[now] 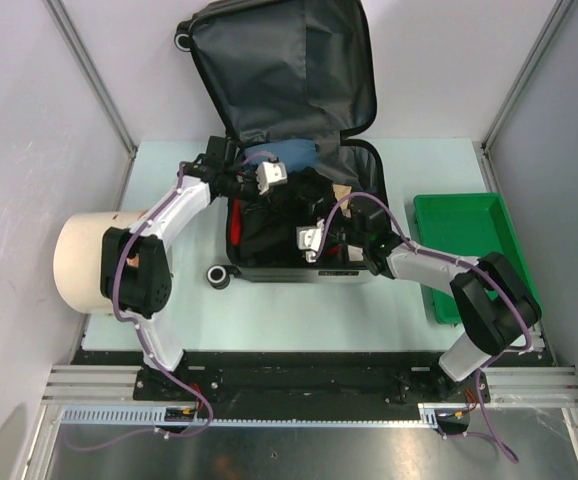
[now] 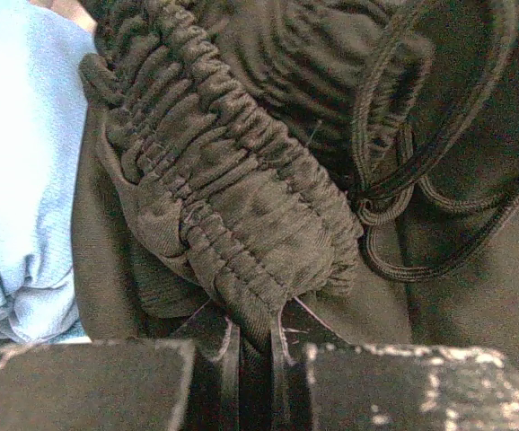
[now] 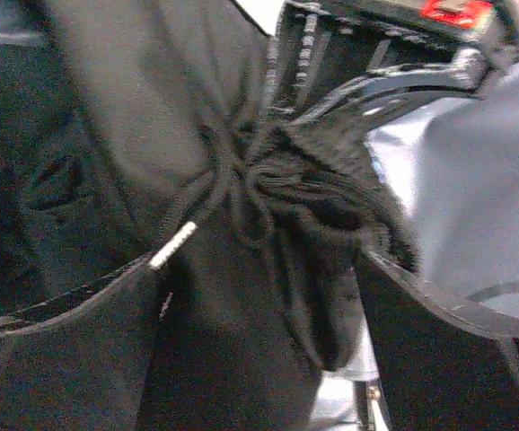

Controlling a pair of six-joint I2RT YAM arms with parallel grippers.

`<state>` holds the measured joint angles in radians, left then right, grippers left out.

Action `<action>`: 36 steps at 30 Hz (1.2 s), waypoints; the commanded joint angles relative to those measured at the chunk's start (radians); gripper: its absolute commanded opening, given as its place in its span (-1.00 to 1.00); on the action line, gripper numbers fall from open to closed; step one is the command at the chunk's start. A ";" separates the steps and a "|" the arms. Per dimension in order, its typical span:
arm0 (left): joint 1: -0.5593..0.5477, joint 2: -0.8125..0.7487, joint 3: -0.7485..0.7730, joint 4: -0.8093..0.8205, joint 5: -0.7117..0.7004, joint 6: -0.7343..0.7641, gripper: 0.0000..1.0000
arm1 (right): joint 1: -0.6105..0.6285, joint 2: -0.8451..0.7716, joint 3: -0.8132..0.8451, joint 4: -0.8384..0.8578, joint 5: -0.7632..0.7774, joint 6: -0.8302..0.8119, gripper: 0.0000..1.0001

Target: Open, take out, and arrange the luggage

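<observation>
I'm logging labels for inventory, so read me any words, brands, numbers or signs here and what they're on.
Nothing readable in any view.
Red patch at the right wrist view's top edge: maybe a label, too blurred to read.
Luggage lining and black garment: no print showing.

The left arm [image 1: 181, 205] and right arm [image 1: 424, 266] share white tubular links, bulky black joint housings and thin, looping purple cables [image 1: 117, 290]. The left gripper [image 2: 255, 325] is black, flecked with white scuffs.
</observation>
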<state>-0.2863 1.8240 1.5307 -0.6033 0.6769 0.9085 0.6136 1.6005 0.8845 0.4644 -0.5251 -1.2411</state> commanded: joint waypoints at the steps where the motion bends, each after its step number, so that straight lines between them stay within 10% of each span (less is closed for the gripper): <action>1: -0.031 -0.063 -0.052 -0.010 -0.059 0.138 -1.00 | -0.017 -0.007 0.010 0.218 0.065 0.042 0.99; 28: -0.175 -0.177 -0.218 -0.012 -0.143 0.523 -1.00 | -0.057 0.153 0.140 0.165 -0.144 -0.296 0.95; 36: -0.166 -0.204 -0.204 -0.010 -0.137 0.481 -0.78 | -0.064 0.174 0.199 0.103 -0.089 -0.213 -0.35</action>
<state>-0.4240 1.6752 1.3212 -0.5465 0.4500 1.3705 0.5568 1.7718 1.0019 0.4866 -0.6765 -1.4601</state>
